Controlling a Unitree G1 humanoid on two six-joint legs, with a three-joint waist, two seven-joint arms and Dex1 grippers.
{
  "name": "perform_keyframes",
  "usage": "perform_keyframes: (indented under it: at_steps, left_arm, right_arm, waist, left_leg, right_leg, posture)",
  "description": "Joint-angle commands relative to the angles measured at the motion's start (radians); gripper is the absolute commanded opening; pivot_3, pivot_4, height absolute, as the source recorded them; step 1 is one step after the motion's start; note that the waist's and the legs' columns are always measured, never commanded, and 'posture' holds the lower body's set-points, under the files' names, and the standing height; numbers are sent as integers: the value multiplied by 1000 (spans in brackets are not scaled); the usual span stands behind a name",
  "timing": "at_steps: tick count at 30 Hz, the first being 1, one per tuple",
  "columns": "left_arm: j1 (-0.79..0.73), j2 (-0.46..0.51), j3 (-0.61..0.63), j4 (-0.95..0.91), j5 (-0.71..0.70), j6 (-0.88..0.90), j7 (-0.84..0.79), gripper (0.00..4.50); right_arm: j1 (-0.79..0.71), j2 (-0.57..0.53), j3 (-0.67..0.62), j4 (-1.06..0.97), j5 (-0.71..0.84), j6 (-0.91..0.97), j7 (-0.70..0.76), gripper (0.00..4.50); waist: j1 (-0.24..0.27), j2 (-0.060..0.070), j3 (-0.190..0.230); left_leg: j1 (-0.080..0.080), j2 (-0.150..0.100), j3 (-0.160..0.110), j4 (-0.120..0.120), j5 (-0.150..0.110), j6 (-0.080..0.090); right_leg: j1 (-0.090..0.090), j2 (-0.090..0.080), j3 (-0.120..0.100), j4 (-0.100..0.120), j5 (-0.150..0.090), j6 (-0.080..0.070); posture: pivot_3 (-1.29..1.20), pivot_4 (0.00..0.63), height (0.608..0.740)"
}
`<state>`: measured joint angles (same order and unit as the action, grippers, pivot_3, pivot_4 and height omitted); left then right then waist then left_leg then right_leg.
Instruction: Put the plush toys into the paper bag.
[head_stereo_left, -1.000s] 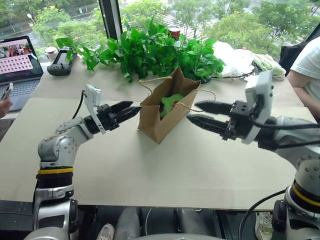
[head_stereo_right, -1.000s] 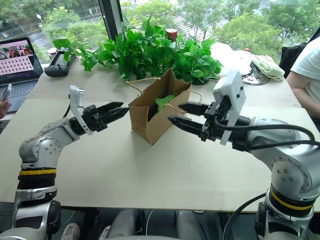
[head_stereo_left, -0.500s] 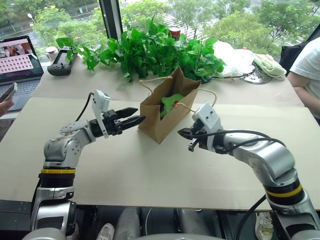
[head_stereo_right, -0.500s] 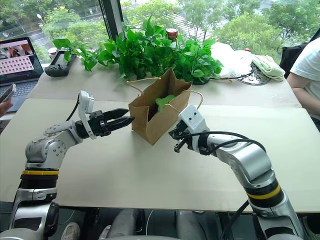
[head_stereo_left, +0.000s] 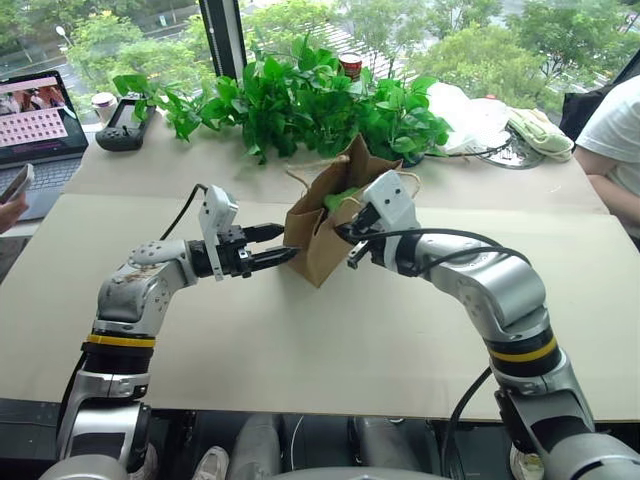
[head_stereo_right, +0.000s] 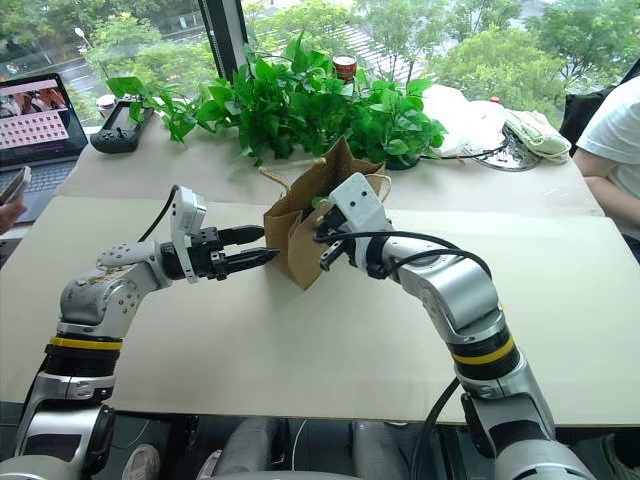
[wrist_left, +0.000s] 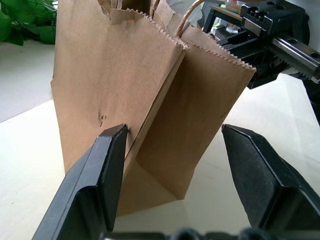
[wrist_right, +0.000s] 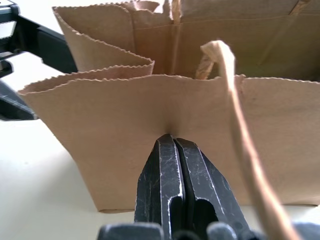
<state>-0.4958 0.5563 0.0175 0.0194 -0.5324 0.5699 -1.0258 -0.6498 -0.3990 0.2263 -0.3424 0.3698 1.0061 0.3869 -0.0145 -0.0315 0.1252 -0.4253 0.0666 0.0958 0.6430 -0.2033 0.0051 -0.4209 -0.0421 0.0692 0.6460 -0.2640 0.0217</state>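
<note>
Right gripper (wrist_right: 172, 145) has closed and pressed into paper bag (head_stereo_left: 320, 235).

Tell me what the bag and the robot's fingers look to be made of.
The paper bag: brown kraft paper, matte, going by its serrated top edge, sharp fold creases and a small dent; its handle looks like twisted paper cord. The left gripper's fingers: black, matte, probably moulded plastic. The right gripper's fingers: black, scuffed, faintly glossy; plastic or coated metal, unclear.

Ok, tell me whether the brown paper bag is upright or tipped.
Upright: the brown kraft paper bag stands on its base on the table, mouth facing up.
</note>
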Motion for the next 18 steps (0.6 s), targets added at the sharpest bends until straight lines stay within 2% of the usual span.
perform_keyframes:
  at_steps: [1, 2, 9, 18]
  left_arm:
    - [-2, 7, 9, -47, 10, -28, 13, 4124]
    - [-1, 7, 9, -51, 11, -28, 15, 4470]
    - [20, -11, -17, -97, 82, -73, 87, 4470]
    - [45, -93, -63, -96, 176, -141, 208, 4470]
  right_arm:
    - [-23, 13, -6, -18, -15, 3, -5, 0]
    - [-22, 14, -6, -18, -18, 4, -4, 0]
    - [-28, 23, -9, -11, -27, 9, -1, 0]
    - [-59, 81, -2, 1, -43, 25, -13, 0]
  waist:
    - [0, 0, 0]
    - [0, 0, 0]
    - [0, 0, 0]
    - [-1, 0, 0]
  left_leg:
    - [0, 0, 0, 0, 0, 0]
    - [0, 0, 0, 0, 0, 0]
    - [0, 0, 0, 0, 0, 0]
    - [0, 0, 0, 0, 0, 0]
  right_leg:
    - [0, 0, 0, 0, 0, 0]
    - [0, 0, 0, 0, 0, 0]
    - [0, 0, 0, 0, 0, 0]
    - [0, 0, 0, 1, 0, 0]
  posture:
    - [0, 150, 740]
    - [0, 150, 740]
    - [0, 150, 740]
    - [0, 150, 740]
